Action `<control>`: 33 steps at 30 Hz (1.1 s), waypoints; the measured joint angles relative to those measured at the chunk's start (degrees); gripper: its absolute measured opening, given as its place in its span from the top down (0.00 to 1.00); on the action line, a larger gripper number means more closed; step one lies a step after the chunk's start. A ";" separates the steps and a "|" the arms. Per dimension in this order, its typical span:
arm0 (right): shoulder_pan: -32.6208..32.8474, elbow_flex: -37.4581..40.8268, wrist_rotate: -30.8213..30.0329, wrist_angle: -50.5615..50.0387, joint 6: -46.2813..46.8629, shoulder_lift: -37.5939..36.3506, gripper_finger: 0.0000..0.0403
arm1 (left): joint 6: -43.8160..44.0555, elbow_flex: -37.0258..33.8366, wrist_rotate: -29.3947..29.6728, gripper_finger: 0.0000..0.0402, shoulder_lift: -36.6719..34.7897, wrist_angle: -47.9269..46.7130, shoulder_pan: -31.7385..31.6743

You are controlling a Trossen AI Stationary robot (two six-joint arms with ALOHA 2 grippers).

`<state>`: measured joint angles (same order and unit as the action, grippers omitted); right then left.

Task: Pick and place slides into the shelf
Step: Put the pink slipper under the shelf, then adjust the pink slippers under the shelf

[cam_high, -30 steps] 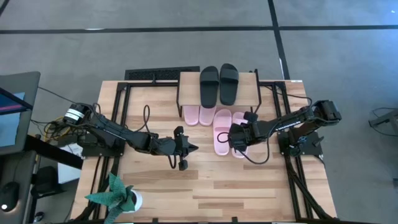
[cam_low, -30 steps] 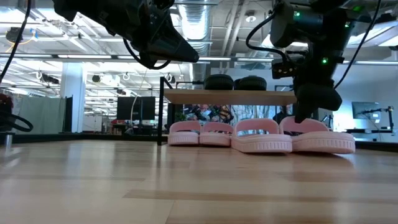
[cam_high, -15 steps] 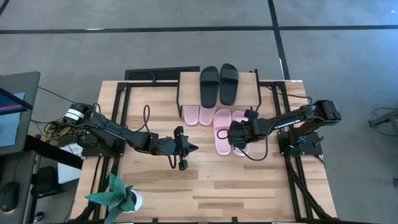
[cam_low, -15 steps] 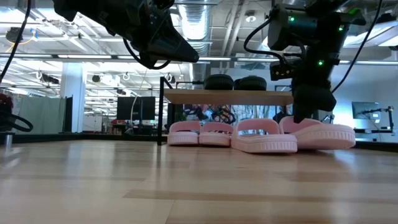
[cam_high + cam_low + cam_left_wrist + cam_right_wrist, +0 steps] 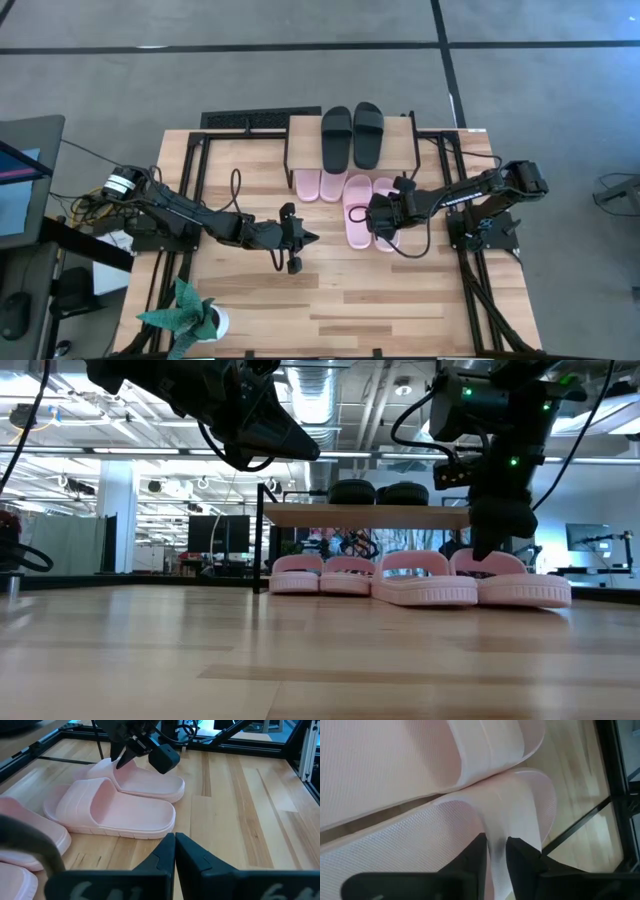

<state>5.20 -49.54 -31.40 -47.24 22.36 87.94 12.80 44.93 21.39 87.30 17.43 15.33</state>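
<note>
Two black slides point(image 5: 352, 136) lie on top of the shelf point(image 5: 400, 150), whose plank also shows in the low view point(image 5: 365, 516). Two pink slides point(image 5: 319, 185) rest flat under it. Two more pink slides lie on the table just in front: one point(image 5: 356, 212) free, the other point(image 5: 386, 243) under my right gripper point(image 5: 378, 218), which is opening at its strap. My left gripper point(image 5: 175, 842) is shut and empty, hovering above the table middle point(image 5: 298, 240), left of the slides. My right gripper point(image 5: 494, 845) is opening, with the wide strap point(image 5: 507, 820) of the rightmost pink slide between its two fingers, at the strap's edge. The fingers come from above, pointing down point(image 5: 497, 545). The slide's sole point(image 5: 520, 592) lies flat on the table.
A small potted plant point(image 5: 188, 316) stands at the table's near left corner. Black frame rails point(image 5: 195, 170) run along the left and right sides, with cables behind the left arm. Bare wood point(image 5: 380, 300) stretches across the near half of the table.
My right gripper has shifted slightly toward the shelf with the pink slide's strap in its fingers. Half a second ago the slide's outer end was tipped up off the table; now the slide lies flat again. The left arm has kept still.
</note>
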 joint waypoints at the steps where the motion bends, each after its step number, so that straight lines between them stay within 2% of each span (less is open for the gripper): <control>1: 0.00 0.00 0.00 0.00 0.17 0.00 0.83 | 0.02 0.00 0.00 1.00 0.00 0.00 0.00; 12: 0.32 -1.79 1.19 -1.51 1.10 0.01 0.78 | 0.26 0.00 0.00 1.00 -0.01 0.00 0.00; 21: 1.22 -6.32 0.03 -7.98 1.02 -0.22 0.73 | 0.24 0.00 0.00 1.00 -0.01 0.00 0.00; 26: 4.28 -7.48 0.43 -9.52 0.05 -3.35 0.72 | 2.17 0.00 0.10 1.00 0.01 0.23 0.00; 33: 13.23 -7.34 -0.30 -9.23 0.13 -12.51 0.72 | 11.86 0.00 6.43 1.00 0.01 1.05 0.00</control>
<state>18.42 -56.88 -31.70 -56.47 22.49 75.44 24.66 44.93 27.81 87.31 18.48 15.33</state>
